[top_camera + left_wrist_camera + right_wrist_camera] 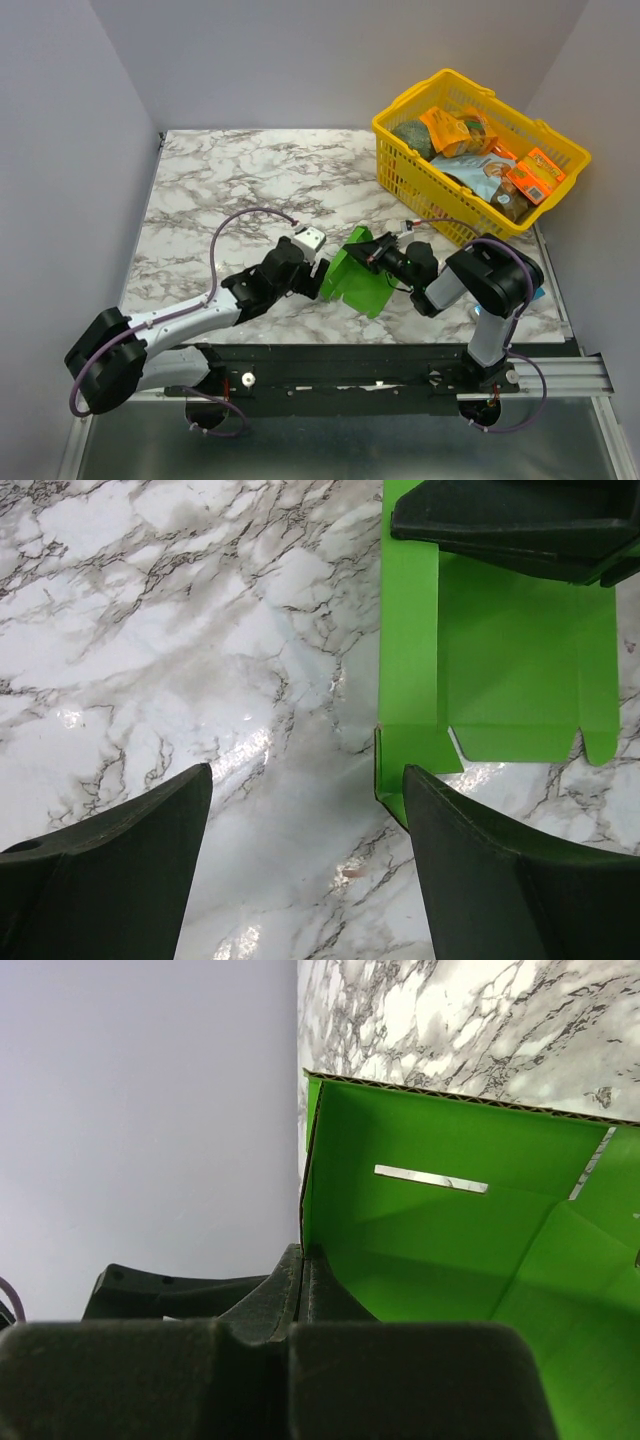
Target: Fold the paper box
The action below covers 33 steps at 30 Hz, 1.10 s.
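One bright green paper box (362, 275) sits on the near middle of the marble table (230, 190), caught between the two arms. The right gripper (378, 254) comes at it from the right. In the right wrist view its fingers (303, 1260) are pressed together on the edge of one upright wall of the card — a tight pinch, with the panel rising straight out of the jaws. The left gripper (320, 272) is at the box's left side with its jaws spread wide and nothing between them. In the left wrist view only bare marble shows in the gap (306, 772), and one finger (470, 870) sits just at the corner flap nearest it. I cannot tell whether it touches.

The box (510, 680) is thin card, half raised rather than flat — one broad panel lies toward the table while another stands up from a crease. Its free edge carries small notched tabs, and a long narrow strip runs down one side along a fold line. From the right wrist the inside (450, 1240) is the same vivid green, with a thin slot cut through the far wall and a diagonal crease running into the corner. The cut edge looks faintly ribbed.

Well apart, at the far right corner of the table, stands a yellow plastic basket (405, 180) filled with packets.
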Motion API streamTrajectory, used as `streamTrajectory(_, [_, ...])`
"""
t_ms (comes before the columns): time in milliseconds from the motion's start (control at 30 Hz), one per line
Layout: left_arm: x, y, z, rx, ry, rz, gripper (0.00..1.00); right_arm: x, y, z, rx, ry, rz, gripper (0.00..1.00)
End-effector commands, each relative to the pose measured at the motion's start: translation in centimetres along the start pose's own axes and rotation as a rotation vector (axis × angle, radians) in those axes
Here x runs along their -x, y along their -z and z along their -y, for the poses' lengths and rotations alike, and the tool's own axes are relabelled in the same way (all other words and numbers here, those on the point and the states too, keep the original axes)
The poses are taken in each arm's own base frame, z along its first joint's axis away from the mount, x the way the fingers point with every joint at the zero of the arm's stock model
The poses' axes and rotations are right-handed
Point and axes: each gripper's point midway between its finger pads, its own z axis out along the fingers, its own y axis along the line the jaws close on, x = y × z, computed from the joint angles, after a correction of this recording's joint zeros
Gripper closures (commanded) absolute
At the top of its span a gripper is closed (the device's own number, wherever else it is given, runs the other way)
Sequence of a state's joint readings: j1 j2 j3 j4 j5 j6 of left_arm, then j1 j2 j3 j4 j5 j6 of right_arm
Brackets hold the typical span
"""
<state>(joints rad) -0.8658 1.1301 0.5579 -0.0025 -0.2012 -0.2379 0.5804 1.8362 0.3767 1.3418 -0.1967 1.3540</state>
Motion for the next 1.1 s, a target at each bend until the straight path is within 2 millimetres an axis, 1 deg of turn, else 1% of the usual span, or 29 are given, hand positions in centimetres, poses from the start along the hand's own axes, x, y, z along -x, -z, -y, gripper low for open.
streamTrajectory(0, [1.1,-0.9,0.2,-0.005,-0.063,0.006,0.16,1.2,0.9,-5.6,0.227,0.066,0.056,1.0])
streamTrajectory(67, [1.1,-1.3,0.2,-0.003,-0.077,-0.001,0.17,1.2,0.9,-5.6,0.226,0.064,0.056,0.99])
streamTrajectory(100, [0.7,-1.6,0.2,-0.003,-0.081,-0.018,0.17,1.2,0.8,-5.6,0.226,0.063,0.056,1.0])
streamTrajectory(200, [0.5,-2.1,0.3,-0.002,-0.1,-0.032,0.18,1.2,0.8,-5.6,0.226,0.061,0.054,0.99])
streamTrajectory(267, [0.5,-2.3,0.4,0.0,-0.117,-0.03,0.18,1.2,0.8,-5.5,0.225,0.056,0.053,0.99])
streamTrajectory(367, [0.9,-2.4,0.6,0.011,-0.128,-0.001,0.19,1.1,0.7,-5.4,0.225,0.049,0.052,1.0])
streamTrajectory(433, [1.7,-2.5,0.7,0.017,-0.126,0.043,0.19,1.1,0.7,-5.3,0.225,0.047,0.052,0.99])
streamTrajectory(467, [1.5,-2.5,1.1,0.01,-0.129,0.053,0.19,1.2,0.7,-5.3,0.225,0.045,0.055,1.0])
streamTrajectory(500, [2.1,-2.5,1.5,0.001,-0.121,0.089,0.19,1.2,0.8,-5.3,0.225,0.044,0.056,0.99])
streamTrajectory(533, [2.3,-2.6,1.6,0.012,-0.12,0.107,0.19,1.1,0.8,-5.4,0.226,0.044,0.055,0.99])
streamTrajectory(567, [1.8,-2.5,2.2,0.0,-0.126,0.113,0.19,1.3,0.9,-5.4,0.225,0.043,0.063,0.99])
streamTrajectory(600, [2.1,-2.6,2.5,-0.002,-0.121,0.14,0.19,1.3,0.9,-5.2,0.22,0.042,0.063,0.99])
streamTrajectory(633, [2.1,-2.7,2.7,0.002,-0.118,0.152,0.19,1.3,1.0,-5.3,0.22,0.037,0.066,1.0])
streamTrajectory(667, [1.6,-2.7,2.5,0.024,-0.12,0.157,0.19,1.4,1.1,-5.2,0.216,0.033,0.069,0.99])
streamTrajectory(700, [1.6,-2.9,3.1,0.016,-0.122,0.173,0.2,1.3,1.1,-5.1,0.215,0.031,0.069,1.0])
streamTrajectory(767, [1.1,-3.0,2.8,0.048,-0.137,0.174,0.2,1.3,1.1,-5.0,0.213,0.023,0.068,0.99])
streamTrajectory(833, [0.8,-3.1,2.9,0.059,-0.153,0.178,0.21,1.3,1.1,-5.0,0.215,0.02,0.069,1.0])
streamTrajectory(867, [0.6,-3.1,2.7,0.07,-0.162,0.178,0.21,1.2,1.1,-4.9,0.214,0.017,0.067,0.99])
streamTrajectory(967, [1.4,-2.3,2.5,0.071,-0.155,0.207,0.17,1.3,1.2,-4.9,0.213,0.015,0.07,1.0])
streamTrajectory(1000, [2.2,-1.6,2.7,0.052,-0.145,0.235,0.14,1.4,1.2,-5.0,0.216,0.016,0.072,1.0])
streamTrajectory(1067, [2.5,-0.8,3.3,0.008,-0.154,0.247,0.11,1.4,1.3,-4.9,0.214,0.017,0.073,1.0])
